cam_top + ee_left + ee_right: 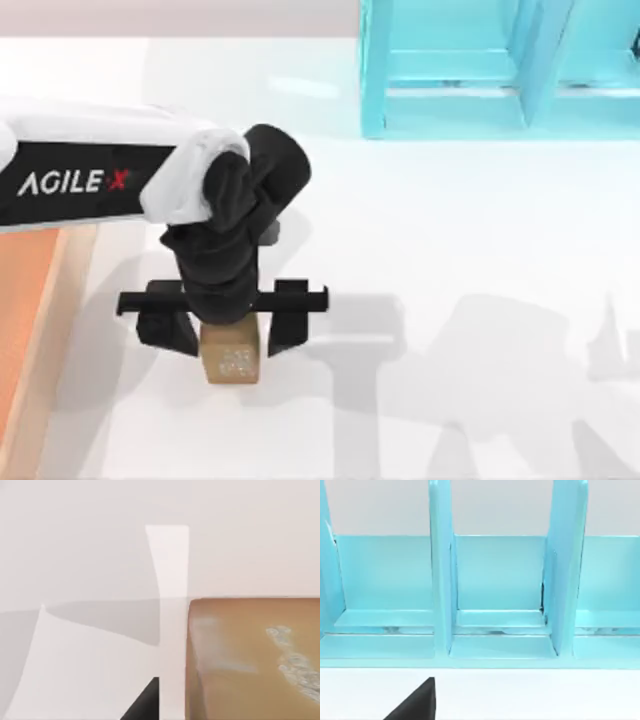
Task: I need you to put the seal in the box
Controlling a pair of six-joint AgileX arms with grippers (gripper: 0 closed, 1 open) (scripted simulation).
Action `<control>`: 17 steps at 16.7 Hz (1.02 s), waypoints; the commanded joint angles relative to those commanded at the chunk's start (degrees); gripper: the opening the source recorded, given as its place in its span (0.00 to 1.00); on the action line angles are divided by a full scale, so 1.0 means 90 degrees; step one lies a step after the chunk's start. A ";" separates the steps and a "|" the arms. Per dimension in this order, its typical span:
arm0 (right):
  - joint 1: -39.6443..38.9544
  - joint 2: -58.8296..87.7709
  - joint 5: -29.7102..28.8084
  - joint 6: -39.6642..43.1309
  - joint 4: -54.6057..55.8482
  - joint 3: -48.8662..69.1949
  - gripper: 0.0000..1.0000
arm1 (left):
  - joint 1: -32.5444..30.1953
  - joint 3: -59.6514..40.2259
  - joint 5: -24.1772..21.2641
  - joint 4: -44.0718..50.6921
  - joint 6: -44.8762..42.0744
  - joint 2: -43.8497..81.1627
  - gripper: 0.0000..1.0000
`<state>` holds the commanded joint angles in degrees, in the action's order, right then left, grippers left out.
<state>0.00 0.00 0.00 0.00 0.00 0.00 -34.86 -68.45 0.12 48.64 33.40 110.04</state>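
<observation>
Here the left arm is reaching in from the counter's left edge, its white and black links crossing above the box (30, 300), whose orange-brown floor and lighter rim wall are lying along that left edge. The left end effector (228, 335) is pointing straight down over the seal (230, 360), which is sitting on the white counter (450, 250) near the front edge, left of the middle and just beside the box but outside it. The two black fingers (165, 330) are spread wide on either side of the tan block, each standing apart from its side faces, so the end effector is released and gripping nothing. The seal is narrower than the gap between the fingers, and its whitish carved pattern is facing up.

In the left wrist view the seal (250, 660) is appearing large and close, its tan surface carrying the pale pattern, with the pale counter around it and a dark finger tip (145, 707) at the frame's edge.

The turquoise shelf structure (480, 70) is standing along the back edge toward the right corner. The right wrist view is looking into its upright dividers (440, 570) and compartments, with a black finger tip (417, 702) over the white counter; whether the right end effector is released or clenched I cannot tell.
</observation>
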 joint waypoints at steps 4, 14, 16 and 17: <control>0.0000 0.0000 0.0000 0.0000 0.0000 0.0000 1.00 | 0.0000 0.0000 0.0000 0.0000 0.0000 0.0000 0.25; 0.0000 0.0000 0.0000 0.0000 0.0000 0.0000 1.00 | 0.0000 0.0000 0.0000 0.0000 0.0000 0.0000 0.00; 0.0000 0.0000 0.0000 0.0000 0.0000 0.0000 1.00 | -0.0001 -0.0007 -0.0003 0.0002 -0.0006 -0.0011 0.00; 0.0000 0.0000 0.0000 0.0000 0.0000 0.0000 1.00 | -0.0004 -0.0014 -0.0002 0.0022 -0.0004 -0.0011 0.00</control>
<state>0.00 0.00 0.00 0.00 0.00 0.00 -34.90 -68.58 0.10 48.83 33.37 109.94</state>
